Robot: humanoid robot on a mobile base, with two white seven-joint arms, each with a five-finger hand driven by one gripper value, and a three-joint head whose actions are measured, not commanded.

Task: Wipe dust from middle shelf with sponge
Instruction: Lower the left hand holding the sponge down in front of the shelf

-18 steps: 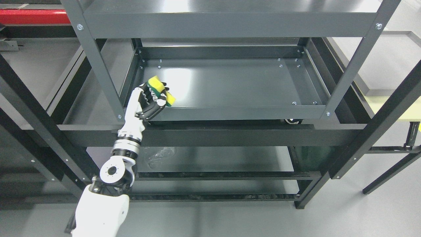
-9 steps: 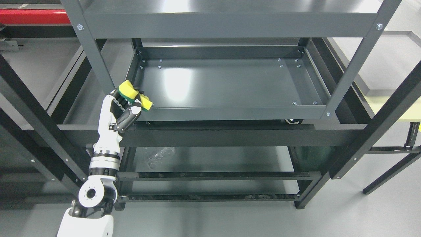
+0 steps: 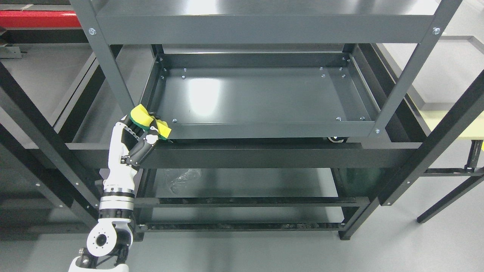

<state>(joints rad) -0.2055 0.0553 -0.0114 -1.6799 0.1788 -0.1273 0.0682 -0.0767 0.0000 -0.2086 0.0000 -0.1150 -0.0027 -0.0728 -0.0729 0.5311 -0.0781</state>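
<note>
Left hand [image 3: 140,136] was curled tight around the yellow-green sponge [image 3: 149,121], held at the front-left corner of the middle shelf [image 3: 264,98], over its front rim beside the post [image 3: 109,68].

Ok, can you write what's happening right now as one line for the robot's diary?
left hand: shut on sponge | sponge: at middle shelf front-left corner | right hand: unseen

My one view is from my head, looking steeply down and forward onto the middle shelf [image 3: 264,94] from fairly near, above its front rail.
</note>
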